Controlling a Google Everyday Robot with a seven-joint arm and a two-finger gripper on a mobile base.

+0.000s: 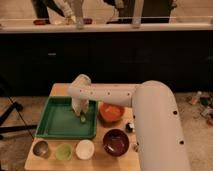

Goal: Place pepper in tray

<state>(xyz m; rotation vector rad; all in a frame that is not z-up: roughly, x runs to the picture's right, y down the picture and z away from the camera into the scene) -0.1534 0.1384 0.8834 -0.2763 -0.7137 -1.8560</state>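
The large green tray point(55, 125) lies on the left half of the wooden table. My white arm reaches over from the right, and its gripper point(82, 114) hangs over the tray's right part, pointing down. At the gripper's tip shows a small dark-green pepper point(83, 119), just above the tray floor near the right rim. The gripper is shut on the pepper.
An orange bowl point(111, 112) sits just right of the tray. Along the table's front stand a metal cup point(41, 148), a light-green cup point(63, 151), a white bowl point(85, 149) and a dark red bowl point(115, 142). A dark counter front rises behind the table.
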